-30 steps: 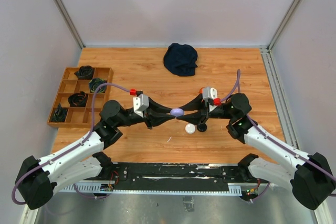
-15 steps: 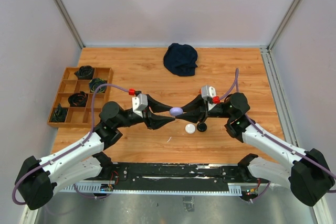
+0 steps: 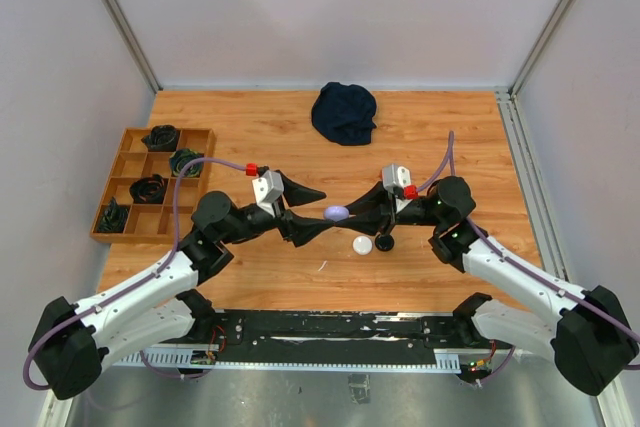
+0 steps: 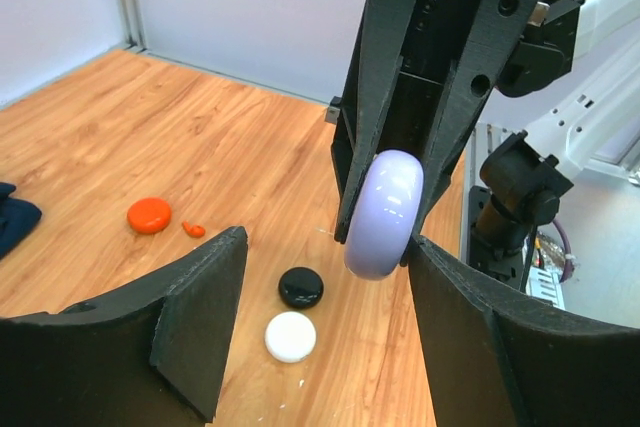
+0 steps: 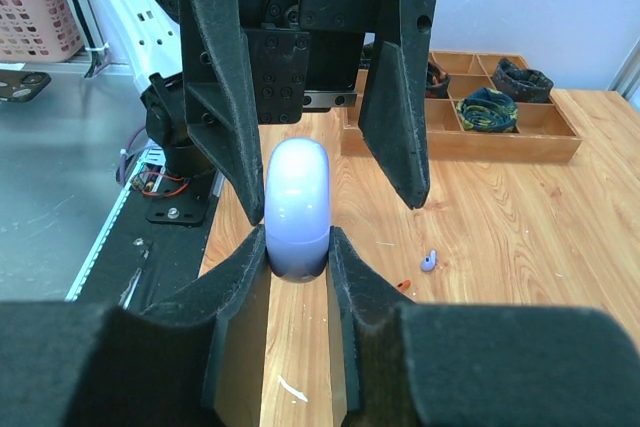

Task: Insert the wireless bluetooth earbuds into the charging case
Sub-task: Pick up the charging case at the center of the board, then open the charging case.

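The right gripper pinches the purple case. The left gripper gapes wide around it. Only the right wrist camera shows a tiny purple earbud lying past the jaws.

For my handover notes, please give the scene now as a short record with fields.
right gripper: shut on the purple case, held above the table
left gripper: open, jaws on either side of that case
on table: white case, black case, orange case
loose earbuds: orange earbud beside orange case; purple earbud
far edge: dark cloth
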Controlling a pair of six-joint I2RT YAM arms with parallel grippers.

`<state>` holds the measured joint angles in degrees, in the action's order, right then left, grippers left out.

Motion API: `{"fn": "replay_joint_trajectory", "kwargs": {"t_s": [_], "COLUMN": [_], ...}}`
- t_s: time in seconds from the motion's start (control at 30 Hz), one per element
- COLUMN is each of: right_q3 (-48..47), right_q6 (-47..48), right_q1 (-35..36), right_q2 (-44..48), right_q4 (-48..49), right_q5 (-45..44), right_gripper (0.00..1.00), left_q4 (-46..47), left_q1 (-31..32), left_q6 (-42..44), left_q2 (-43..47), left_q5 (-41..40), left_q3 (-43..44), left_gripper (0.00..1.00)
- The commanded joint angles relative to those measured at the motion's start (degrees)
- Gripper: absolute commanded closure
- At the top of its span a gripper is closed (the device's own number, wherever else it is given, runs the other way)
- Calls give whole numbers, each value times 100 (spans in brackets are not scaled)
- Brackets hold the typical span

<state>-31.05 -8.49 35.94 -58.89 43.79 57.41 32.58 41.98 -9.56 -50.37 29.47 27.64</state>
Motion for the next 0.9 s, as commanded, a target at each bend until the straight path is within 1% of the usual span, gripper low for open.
{"fn": "replay_joint_trajectory", "kwargs": {"t_s": [0.0, 0.3, 0.57, 0.87], "right_q3": [54, 81, 105, 119], "right_q6": [242, 418, 573, 699], "right_q1": [107, 114, 115, 110], "right_q2": [124, 157, 194, 167], "right_q4": [-109, -301, -494, -656], "right_q5": [29, 64, 76, -38], "right_gripper": [93, 93, 93, 93], "left_q4": [-56, -201, -418, -478], "left_q1": [-5, -5, -5, -5], "left_q6": [-131, -297, -388, -416], "left_q2": [1, 18, 107, 171], "left_q5": [-265, -549, -1037, -1137], "left_q3": [260, 443, 570, 594], "left_gripper": [29, 29, 29, 28]}}
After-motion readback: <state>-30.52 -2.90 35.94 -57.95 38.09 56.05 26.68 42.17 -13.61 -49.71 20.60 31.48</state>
